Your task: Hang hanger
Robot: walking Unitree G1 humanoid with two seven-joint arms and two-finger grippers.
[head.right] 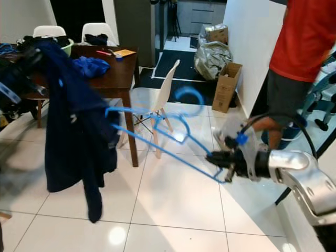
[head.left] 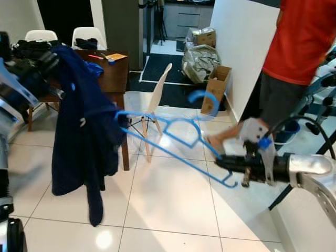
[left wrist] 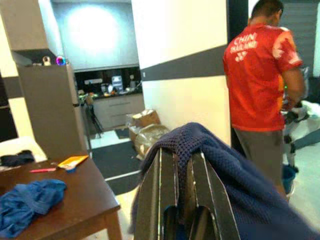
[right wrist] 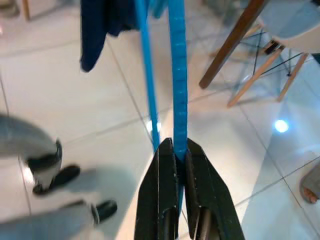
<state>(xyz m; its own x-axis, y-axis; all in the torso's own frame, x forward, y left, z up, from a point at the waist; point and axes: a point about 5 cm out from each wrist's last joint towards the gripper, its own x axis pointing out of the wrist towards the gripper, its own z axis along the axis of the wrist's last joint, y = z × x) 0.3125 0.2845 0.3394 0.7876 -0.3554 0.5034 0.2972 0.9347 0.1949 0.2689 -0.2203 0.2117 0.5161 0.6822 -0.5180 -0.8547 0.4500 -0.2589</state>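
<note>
Over on the left, the left gripper (left wrist: 182,200) is up high with its fingers clamped on the collar end of a dark navy garment (head.left: 81,136), which hangs in a long drape toward the tiled floor (head.left: 173,210). Behind it sits a brown wooden surface (head.left: 113,73) carrying a crumpled blue cloth (head.right: 90,66) and an orange card (head.left: 116,56), with white chairs (head.left: 88,35) beyond.

Moving to the middle, here is the blue hanger (head.left: 173,139), held out flat in mid-air, its far end in front of the side of the garment and its hook (head.left: 206,98) curling up. A pale chair (head.left: 157,97) stands just behind it.

Now the right side: the right gripper (head.left: 231,167) is closed tight on the hanger's near corner, and the wrist view shows the blue bar pinched between the two black fingers. A person in a red shirt (head.left: 302,39) stands close beside that arm.

The danger, as I read it: the hanger is held by one thin corner, so any drag from the cloth could twist it in the pinch or lever it loose. The far end could snag on a fold instead of finding the shoulder. And a wide swing of the right arm could clip the chair or the person
</note>
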